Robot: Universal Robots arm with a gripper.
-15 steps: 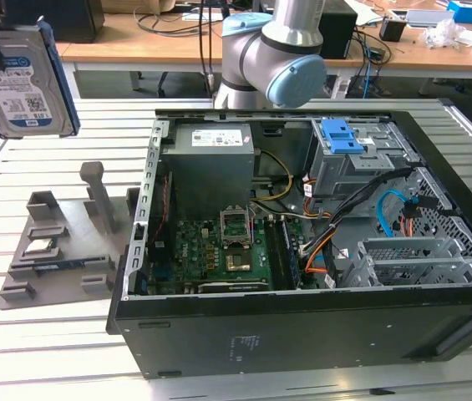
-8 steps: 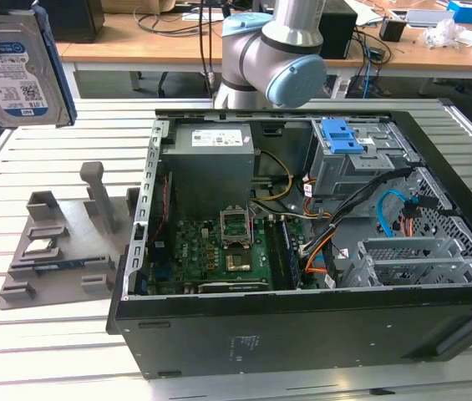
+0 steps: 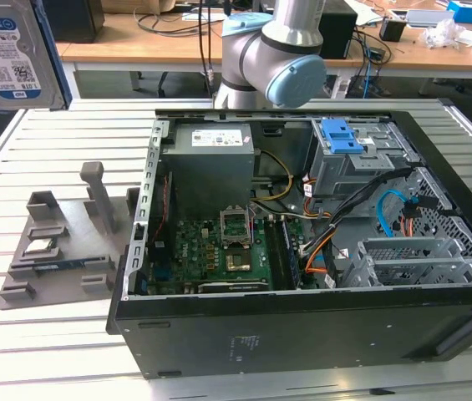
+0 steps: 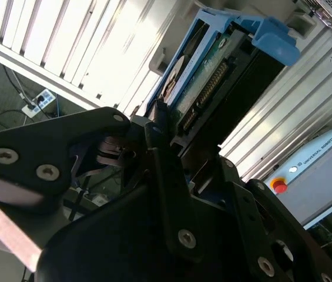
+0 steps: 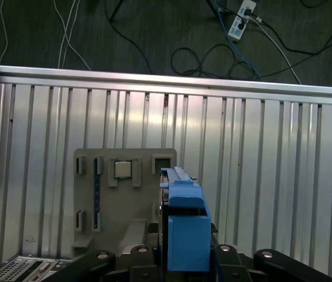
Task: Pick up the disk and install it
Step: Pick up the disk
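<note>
holding the disk (image 3: pixel 10 50) tight by one end in the closed gripper (image 4: pixel 166 126), high above the grey holder (image 3: pixel 52 251), likely to keep from bumping the computer case (image 3: pixel 302 334).

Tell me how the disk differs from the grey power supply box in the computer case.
The disk is held in the air by the gripper, outside the computer case. The power supply box sits inside the case. The disk is a thin slab framed in blue plastic, while the power supply box is a deep, plain grey block. Both are metal and carry a label with white on it.
</note>
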